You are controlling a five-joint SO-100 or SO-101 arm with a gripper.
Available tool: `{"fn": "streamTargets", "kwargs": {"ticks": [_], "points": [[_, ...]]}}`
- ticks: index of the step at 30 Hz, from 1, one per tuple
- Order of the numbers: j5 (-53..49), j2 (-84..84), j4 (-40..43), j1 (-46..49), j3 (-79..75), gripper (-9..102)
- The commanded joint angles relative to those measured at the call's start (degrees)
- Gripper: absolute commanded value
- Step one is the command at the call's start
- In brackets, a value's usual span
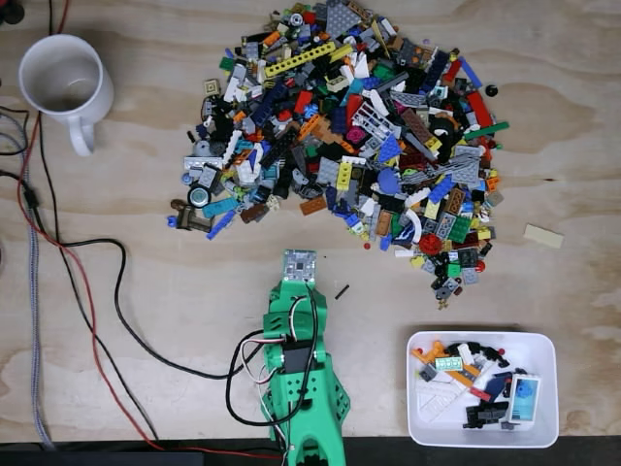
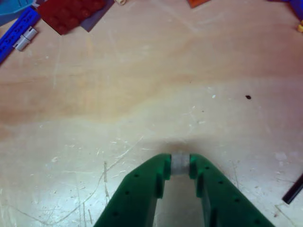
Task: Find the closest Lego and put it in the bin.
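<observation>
Shut, with a small grey-white patch between its tips, the green 3D-printed two-finger gripper (image 2: 180, 165) hovers low over bare scratched plywood table (image 2: 142, 94) in the wrist view. That patch is most likely a pad on the fingers, hard to tell at this blur. Fixed view puts the gripper (image 1: 299, 264) just below the heap's lower edge. Small black stick-shaped piece (image 1: 342, 291) lies just beside it. Small white rectangular plastic bin (image 1: 546, 345) sits lower right, already holding several mixed pieces. Large multicoloured pile of Lego bricks (image 1: 349, 136) spreads beyond, white ceramic mug (image 1: 63, 83) far upper left. Judged: grab likely not done yet, carry to bin and drop still left.
</observation>
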Motion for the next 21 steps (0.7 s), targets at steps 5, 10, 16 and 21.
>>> {"fn": "streamTargets", "kwargs": {"ticks": [5, 10, 16, 21], "points": [[3.9, 0.3, 0.1, 0.9, -0.8, 0], [3.9, 0.3, 0.1, 0.9, -0.8, 0], [4.0, 0.3, 0.4, 0.9, -0.8, 0], [6.1, 0.3, 1.0, 1.1, -1.0, 0]]}}
